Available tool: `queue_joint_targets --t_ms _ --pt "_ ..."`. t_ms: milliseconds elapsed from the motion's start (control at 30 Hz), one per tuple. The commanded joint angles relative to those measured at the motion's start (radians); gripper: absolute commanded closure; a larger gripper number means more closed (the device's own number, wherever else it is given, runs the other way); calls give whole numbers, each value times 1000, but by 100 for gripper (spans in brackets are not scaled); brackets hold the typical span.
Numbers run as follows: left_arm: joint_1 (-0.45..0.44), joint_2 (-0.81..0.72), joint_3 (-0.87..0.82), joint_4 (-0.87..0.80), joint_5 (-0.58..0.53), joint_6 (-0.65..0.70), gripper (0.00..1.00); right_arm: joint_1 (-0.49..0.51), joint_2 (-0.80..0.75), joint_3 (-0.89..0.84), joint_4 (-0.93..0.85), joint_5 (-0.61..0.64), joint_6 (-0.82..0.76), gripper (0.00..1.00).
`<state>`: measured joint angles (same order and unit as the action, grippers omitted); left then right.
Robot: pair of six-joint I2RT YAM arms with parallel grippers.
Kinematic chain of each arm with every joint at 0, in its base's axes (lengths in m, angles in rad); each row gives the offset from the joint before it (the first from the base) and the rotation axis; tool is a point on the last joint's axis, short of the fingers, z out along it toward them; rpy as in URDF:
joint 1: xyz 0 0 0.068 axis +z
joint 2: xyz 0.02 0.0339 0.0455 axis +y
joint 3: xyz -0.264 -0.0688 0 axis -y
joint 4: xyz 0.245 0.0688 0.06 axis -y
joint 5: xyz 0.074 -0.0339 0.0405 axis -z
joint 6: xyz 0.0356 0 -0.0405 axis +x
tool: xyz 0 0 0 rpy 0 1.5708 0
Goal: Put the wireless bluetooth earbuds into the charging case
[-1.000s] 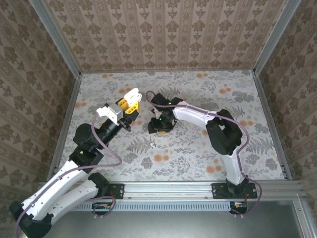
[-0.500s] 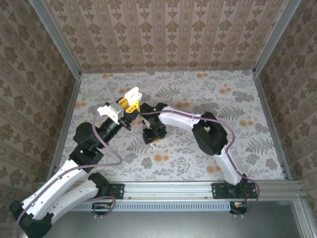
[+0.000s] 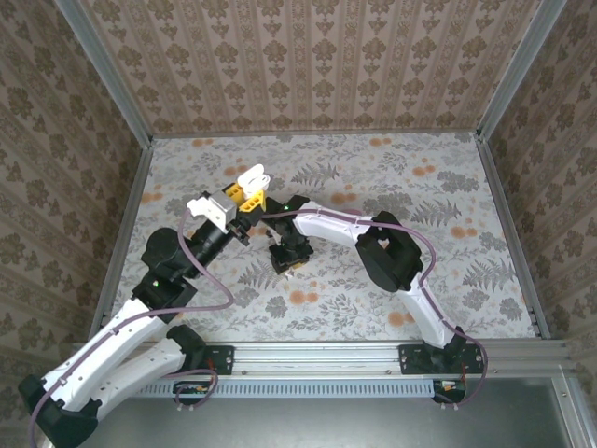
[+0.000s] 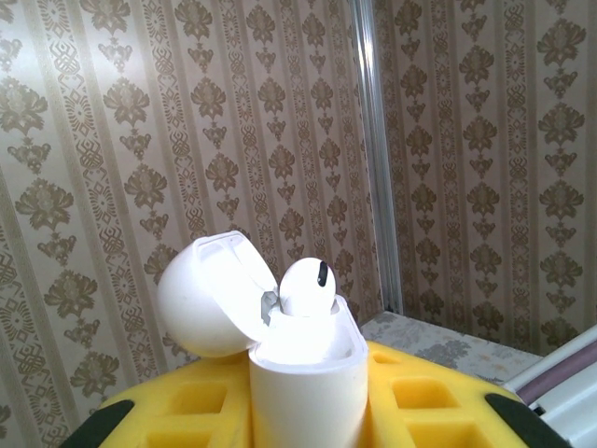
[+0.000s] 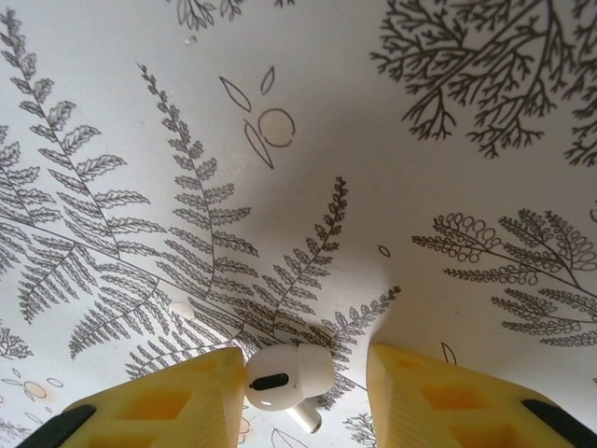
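arms (image 3: pixel 112 341): white shells, black joints | cables (image 3: pixel 228 297): purple | tool fingers (image 5: pixel 159 406): yellow, recessed pockets, black outer ends

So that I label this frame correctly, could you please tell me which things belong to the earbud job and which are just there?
Job: open case in the left gripper; seated earbud inside it; loose earbud, straddled by the open right gripper.
Just there: cloth; walls; metal post.

left tool (image 3: pixel 246 193): raised, clamped | right tool (image 3: pixel 287 262): low, jaws parted
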<state>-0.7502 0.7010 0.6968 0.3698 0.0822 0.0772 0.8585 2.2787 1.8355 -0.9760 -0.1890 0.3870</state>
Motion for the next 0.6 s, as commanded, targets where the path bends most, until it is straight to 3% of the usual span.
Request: queue_joint_targets --t_ms 0,367,567 --pt "7 -5 25 23 13 4 72 14 28 32 -33 28 -18 61" --pt "9 6 25 32 13 -5 72 14 29 24 -54 75 -4 66" --pt "8 29 22 41 24 -26 72 -33 -98 -143 49 112 70 69"
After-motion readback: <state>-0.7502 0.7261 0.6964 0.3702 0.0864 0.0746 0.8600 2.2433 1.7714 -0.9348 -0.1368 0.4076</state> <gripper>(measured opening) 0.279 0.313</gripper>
